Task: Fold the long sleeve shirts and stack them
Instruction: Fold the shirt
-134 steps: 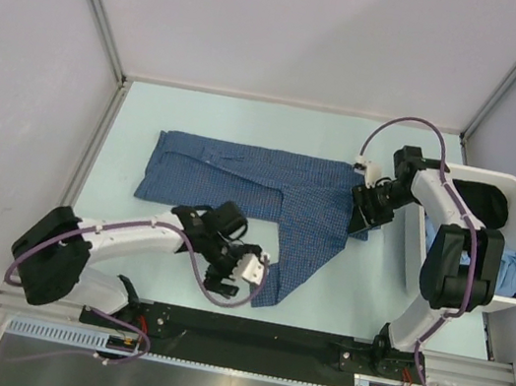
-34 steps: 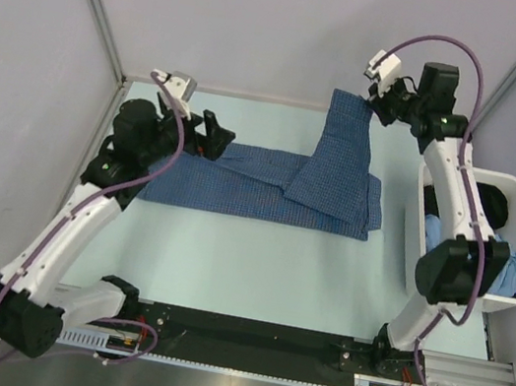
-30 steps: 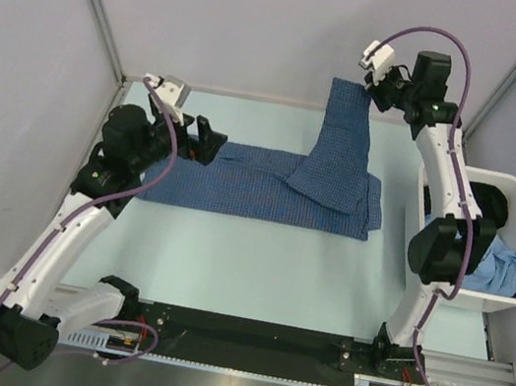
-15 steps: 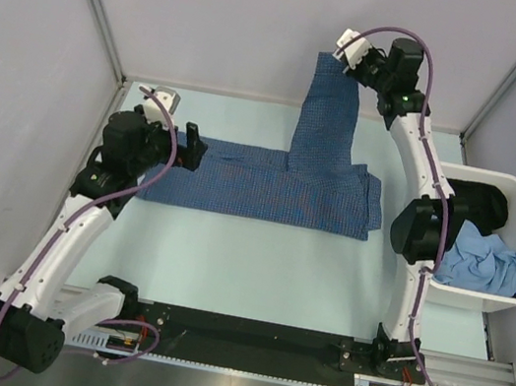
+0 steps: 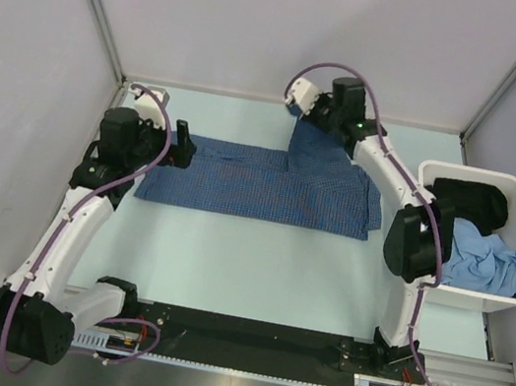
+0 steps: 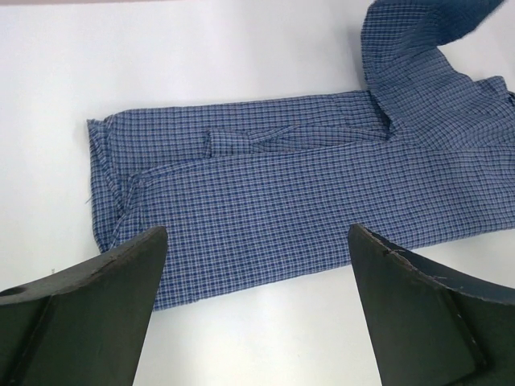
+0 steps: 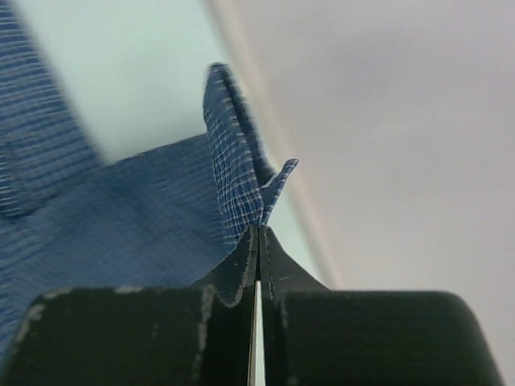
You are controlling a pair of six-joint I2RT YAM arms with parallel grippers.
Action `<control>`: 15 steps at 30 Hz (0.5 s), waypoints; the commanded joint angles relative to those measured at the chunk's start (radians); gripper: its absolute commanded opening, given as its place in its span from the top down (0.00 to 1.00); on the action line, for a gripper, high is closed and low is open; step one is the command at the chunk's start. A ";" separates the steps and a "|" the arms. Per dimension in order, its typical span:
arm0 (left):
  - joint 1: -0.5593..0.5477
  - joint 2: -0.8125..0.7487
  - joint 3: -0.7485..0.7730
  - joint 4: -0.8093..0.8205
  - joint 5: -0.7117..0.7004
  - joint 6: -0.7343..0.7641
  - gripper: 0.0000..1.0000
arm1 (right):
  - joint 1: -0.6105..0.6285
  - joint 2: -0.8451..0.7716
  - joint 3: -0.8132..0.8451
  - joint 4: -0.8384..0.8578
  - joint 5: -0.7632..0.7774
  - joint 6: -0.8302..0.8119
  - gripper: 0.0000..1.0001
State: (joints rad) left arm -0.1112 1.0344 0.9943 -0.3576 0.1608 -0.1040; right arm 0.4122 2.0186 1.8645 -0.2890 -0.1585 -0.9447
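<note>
Right pincer point(image 7: 257, 235): closed tight on a pinched fold of the shirt point(image 5: 259, 185), which is held up near the far table point(image 5: 228, 248) edge.
Left pincer point(image 6: 257, 237): spread wide apart, nothing gripped, poised over the shirt's left end.
Shirt: folded into a long strip across the table, with a flap lifted at its right part.

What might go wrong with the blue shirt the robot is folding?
1. The right gripper pinches only a thin edge of the lifted flap, so the cloth might slip out before the fold lands.
2. The left gripper hangs open above the checked shirt and holds nothing down, so the pull might drag or wrinkle the flat part.
</note>
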 commanded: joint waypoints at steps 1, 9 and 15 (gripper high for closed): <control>0.051 0.000 0.015 -0.020 0.048 -0.031 0.00 | 0.088 -0.113 -0.047 -0.042 0.103 0.121 1.00; 0.166 0.027 0.014 -0.064 0.158 -0.091 0.00 | 0.192 -0.025 0.068 -0.196 0.073 0.421 1.00; 0.200 0.052 -0.063 0.035 0.318 -0.218 0.01 | 0.229 0.057 0.140 -0.202 -0.005 0.670 1.00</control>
State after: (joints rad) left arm 0.0772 1.0744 0.9745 -0.3954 0.3531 -0.2180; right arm 0.6247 2.0277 1.9385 -0.4824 -0.1032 -0.4892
